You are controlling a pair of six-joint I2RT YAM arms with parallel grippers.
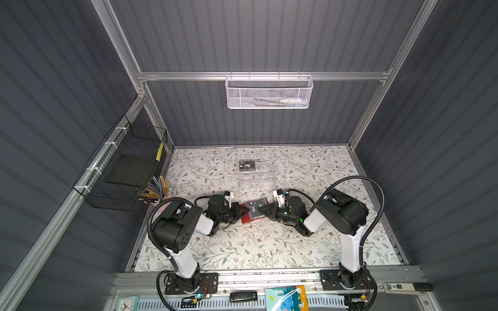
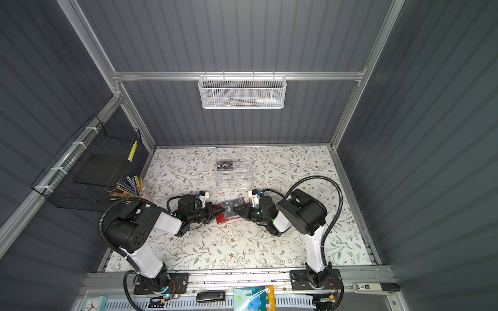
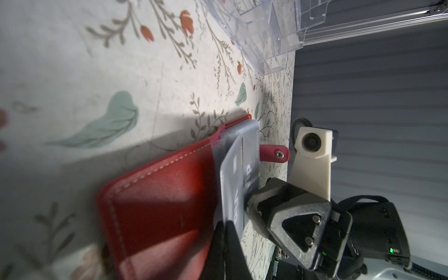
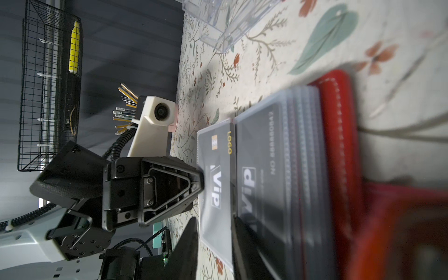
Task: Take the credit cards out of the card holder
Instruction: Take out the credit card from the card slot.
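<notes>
The red card holder (image 1: 249, 219) (image 2: 225, 219) lies open on the table between both arms, its clear sleeves fanned out (image 4: 303, 135). My left gripper (image 3: 226, 224) (image 1: 240, 210) is shut on the edge of one raised sleeve leaf, which holds a black Vip credit card (image 4: 215, 184) (image 3: 232, 194). My right gripper (image 4: 215, 219) (image 1: 263, 210) is open, and its jaws stand on either side of that same leaf. A second Vip card (image 4: 257, 169) sits in the sleeve behind. Another Vip card (image 1: 247, 165) (image 2: 224, 165) lies on the clear organizer's far left corner.
The clear acrylic organizer (image 1: 258, 175) stands just behind the holder. A cup of pencils (image 1: 156, 188) and a black wire basket (image 1: 126, 167) are at the left wall. A white mesh basket (image 1: 268, 93) hangs on the back rail. A black stick (image 1: 243, 296) lies on the front rail.
</notes>
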